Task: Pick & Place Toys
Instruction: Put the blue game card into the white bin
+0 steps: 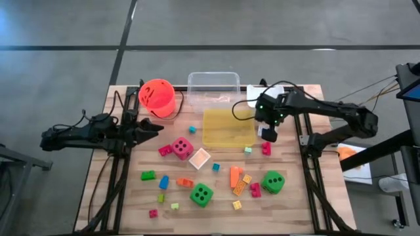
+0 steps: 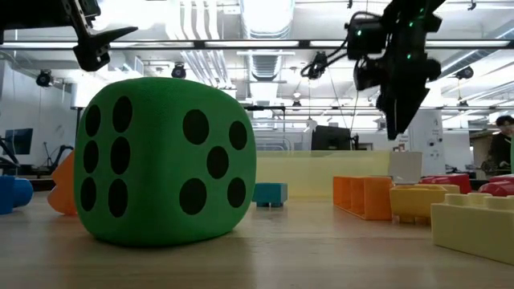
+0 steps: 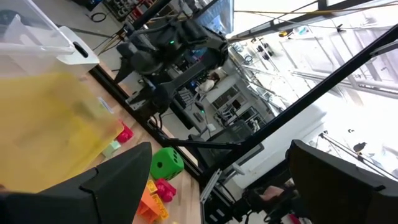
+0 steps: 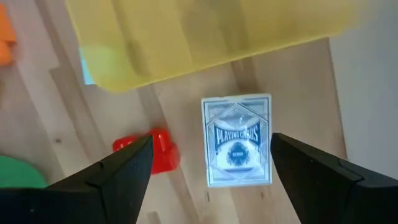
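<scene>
Right claw (image 4: 208, 165) hangs wide above a card pack (image 4: 237, 140); left claw (image 3: 211, 180) wide.

I can read only one thing. The words "PLAYING CARDS" stand on the small blue and white card box (image 4: 237, 140), in the middle of my right wrist picture. I see no other words or numbers.

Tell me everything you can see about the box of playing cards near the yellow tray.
The box of playing cards is a small rectangular pack, seemingly cardboard, printed in blue and white with the words "PLAYING CARDS" on its face. It appears closed and lies flat on the wooden table, beside the yellow tray and near a red block. The right end effector hangs open above it, not touching it.
</scene>
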You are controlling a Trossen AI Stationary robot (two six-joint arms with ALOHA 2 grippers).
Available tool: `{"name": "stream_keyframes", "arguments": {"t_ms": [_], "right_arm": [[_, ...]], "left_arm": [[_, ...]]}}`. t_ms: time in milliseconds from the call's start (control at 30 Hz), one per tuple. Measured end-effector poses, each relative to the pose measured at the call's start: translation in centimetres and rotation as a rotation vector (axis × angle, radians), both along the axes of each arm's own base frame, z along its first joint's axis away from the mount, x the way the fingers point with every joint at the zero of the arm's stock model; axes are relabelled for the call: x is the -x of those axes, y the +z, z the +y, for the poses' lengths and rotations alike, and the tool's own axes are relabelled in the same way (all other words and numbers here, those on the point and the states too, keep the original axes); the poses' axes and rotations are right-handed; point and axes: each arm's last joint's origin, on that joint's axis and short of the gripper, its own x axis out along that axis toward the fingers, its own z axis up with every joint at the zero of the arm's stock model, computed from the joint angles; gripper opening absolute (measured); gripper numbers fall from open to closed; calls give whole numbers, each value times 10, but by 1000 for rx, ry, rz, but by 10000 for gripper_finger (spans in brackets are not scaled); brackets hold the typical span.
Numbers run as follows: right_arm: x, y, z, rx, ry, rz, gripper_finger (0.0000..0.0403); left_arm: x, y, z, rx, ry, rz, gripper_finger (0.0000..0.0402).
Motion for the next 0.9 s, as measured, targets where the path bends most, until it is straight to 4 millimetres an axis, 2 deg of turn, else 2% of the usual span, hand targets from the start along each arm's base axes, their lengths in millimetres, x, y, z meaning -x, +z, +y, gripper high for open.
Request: {"name": "stream_keyframes", "arguments": {"t_ms": [167, 500, 900], "right_arm": [[0, -19, -2, 43, 22, 34, 319], [19, -44, 4, 121, 47, -5, 319], [14, -64, 0, 107, 31, 28, 319]], "left_arm": [[0, 0, 0, 1, -4, 0, 370], [0, 0, -1, 2, -21, 0, 370], [0, 0, -1, 0, -32, 1, 370]]}}
